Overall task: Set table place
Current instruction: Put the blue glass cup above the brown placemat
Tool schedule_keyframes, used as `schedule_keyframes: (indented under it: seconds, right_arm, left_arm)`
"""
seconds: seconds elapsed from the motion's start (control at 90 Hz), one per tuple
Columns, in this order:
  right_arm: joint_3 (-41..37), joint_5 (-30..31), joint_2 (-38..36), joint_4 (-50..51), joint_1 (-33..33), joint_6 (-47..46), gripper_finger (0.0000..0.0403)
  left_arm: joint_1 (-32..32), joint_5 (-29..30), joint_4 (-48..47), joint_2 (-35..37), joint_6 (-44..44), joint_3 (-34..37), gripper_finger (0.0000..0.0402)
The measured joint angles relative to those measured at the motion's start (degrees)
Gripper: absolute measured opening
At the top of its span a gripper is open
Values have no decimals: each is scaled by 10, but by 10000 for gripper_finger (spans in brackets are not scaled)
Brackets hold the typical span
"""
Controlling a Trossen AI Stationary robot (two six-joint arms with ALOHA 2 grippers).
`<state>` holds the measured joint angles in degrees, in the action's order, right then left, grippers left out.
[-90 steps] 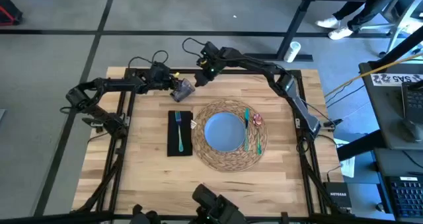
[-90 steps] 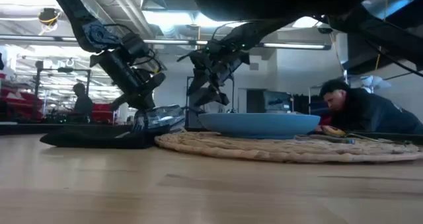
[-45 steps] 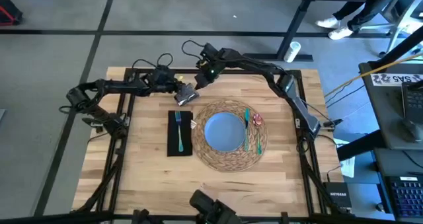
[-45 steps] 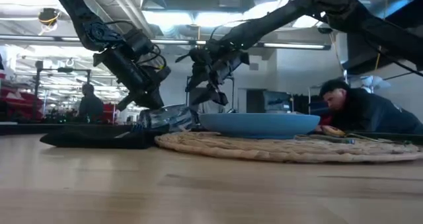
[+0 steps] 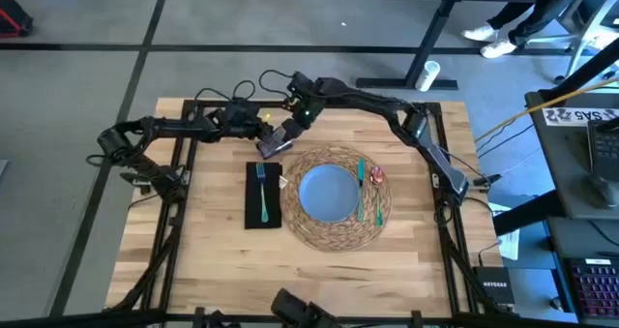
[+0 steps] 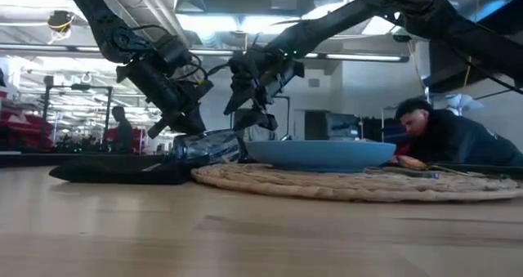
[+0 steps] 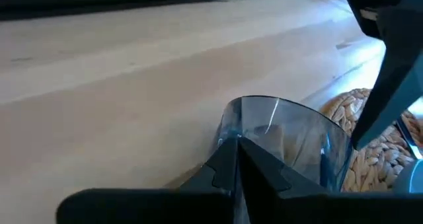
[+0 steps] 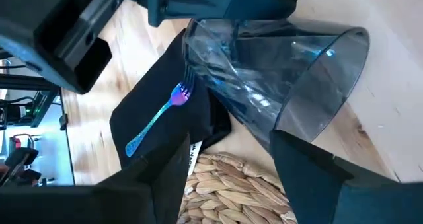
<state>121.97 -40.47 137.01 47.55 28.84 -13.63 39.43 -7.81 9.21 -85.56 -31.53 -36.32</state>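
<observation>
The glass (image 5: 275,140) lies tipped on its side in my left pincer (image 5: 263,133), mouth toward the mat (image 5: 337,193), just past the napkin's (image 5: 262,194) far end on the tabletop (image 5: 213,251). A second ago I held it further toward the left edge; I have carried it in toward the mat. My left fingers (image 7: 231,168) are clamped on its base wall. My right pincer (image 5: 298,115) has dropped in from the far edge and now has its fingers (image 8: 310,168) spread apart on either side of the glass rim, not yet touching it that I can tell. I judge this to be a handover or a joint righting: the glass must end upright by the mat's far side.

Count: one glass, one mat, one blue plate (image 5: 328,193) centred on it, one napkin with one teal fork (image 5: 260,191) on top, and two utensils (image 5: 368,194) on the mat right of the plate. The glass alone is unplaced.
</observation>
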Motion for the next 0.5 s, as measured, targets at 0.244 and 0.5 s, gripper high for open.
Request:
schedule_keyframes:
  seconds: [0.244, 0.5]
  right_arm:
    - [0, 12, 0, -10, -3, 1, 201]
    - [0, 56, 0, -15, -13, -12, 201]
  left_arm:
    - [-4, -10, 3, 0, 0, 0, 0]
    - [-4, -12, 3, 0, 0, 0, 0]
